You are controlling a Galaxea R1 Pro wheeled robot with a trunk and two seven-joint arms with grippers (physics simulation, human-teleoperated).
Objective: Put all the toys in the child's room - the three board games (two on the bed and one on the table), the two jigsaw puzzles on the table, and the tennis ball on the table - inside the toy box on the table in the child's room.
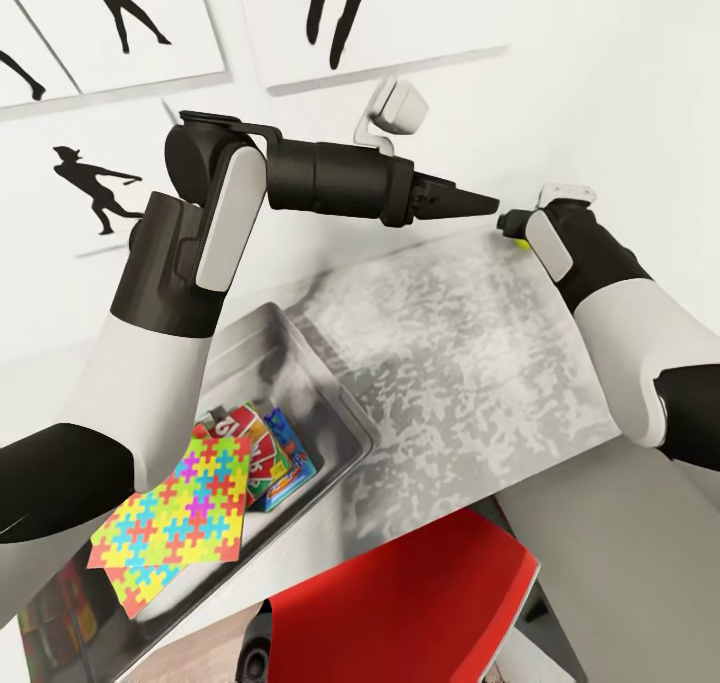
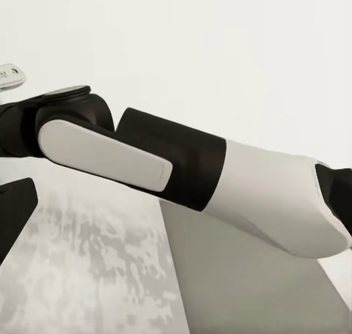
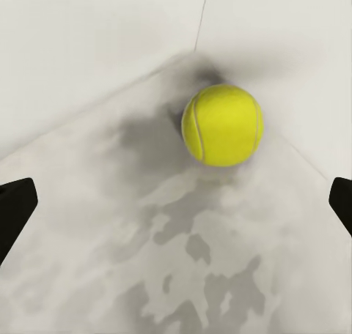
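Head view looks down on the pale grey toy box (image 1: 330, 368), which sits on the mottled grey table (image 1: 470, 363) at its left end. Inside the box lie board games (image 1: 270, 448) (red, green and blue printed covers, overlapping one another; I cannot tell how many), and a jigsaw puzzle (image 1: 180, 528) of bright interlocking pieces rests tilted over the box's near rim, partly covering the games.

The left arm bends sharply at the elbow above the box, its dark forearm reaching level across the table toward the right. The left gripper (image 1: 470, 201) ends in dark fingers that read as a closed point from this angle, holding nothing; in the left wrist view one dark fingertip (image 2: 15, 213) sits at the edge of the picture, with the right arm's white and black forearm crossing above the tabletop.

The right arm comes in from the right, wrist angled toward the far corner of the table by the white wall. The tennis ball (image 3: 222, 125) rests on the table in that corner, close to the wall. In the right wrist view the right gripper (image 3: 176, 213) has its fingers spread wide, tips at either edge of the picture, with the ball ahead of them and not touched. From the head camera, a sliver of yellow shows past the right wrist.

A red chair (image 1: 400, 603) stands below the table's near edge.
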